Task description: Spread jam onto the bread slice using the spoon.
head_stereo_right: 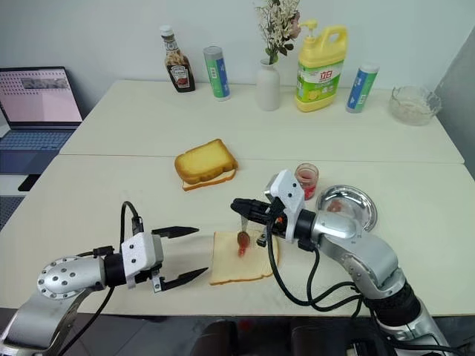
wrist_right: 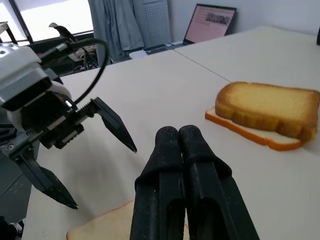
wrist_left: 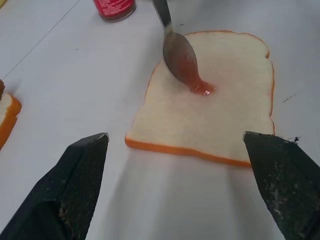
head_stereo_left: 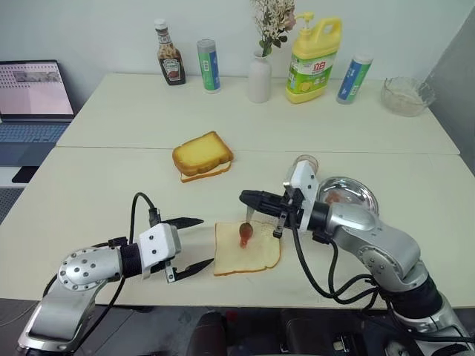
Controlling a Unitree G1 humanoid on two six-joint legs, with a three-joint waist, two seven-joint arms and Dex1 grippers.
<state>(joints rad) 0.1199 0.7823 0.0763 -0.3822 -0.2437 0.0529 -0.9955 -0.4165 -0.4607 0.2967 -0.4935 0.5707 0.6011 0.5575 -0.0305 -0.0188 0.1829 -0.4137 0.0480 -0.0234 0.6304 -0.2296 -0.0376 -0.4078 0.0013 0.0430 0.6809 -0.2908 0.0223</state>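
Observation:
The pale bread slice (head_stereo_left: 256,256) lies flat near the table's front edge. A silver spoon (wrist_left: 177,55) stands steeply on it, bowl down, with red jam (wrist_left: 202,89) running off its tip onto the crumb. My right gripper (head_stereo_left: 247,198) points left just above the slice, shut on the spoon's handle. My left gripper (head_stereo_left: 205,242) hovers open just left of the slice, touching nothing. The jam jar (head_stereo_right: 306,178) stands behind my right wrist.
A thick golden slice (head_stereo_left: 202,154) on a thinner one lies further back. A steel dish (head_stereo_left: 356,194) sits right of the jar. Ketchup bottle (head_stereo_left: 171,63), cans, vase (head_stereo_left: 260,78), yellow detergent jug (head_stereo_left: 313,59) and glass bowl (head_stereo_left: 407,96) line the far edge. A laptop (head_stereo_left: 33,96) stands left.

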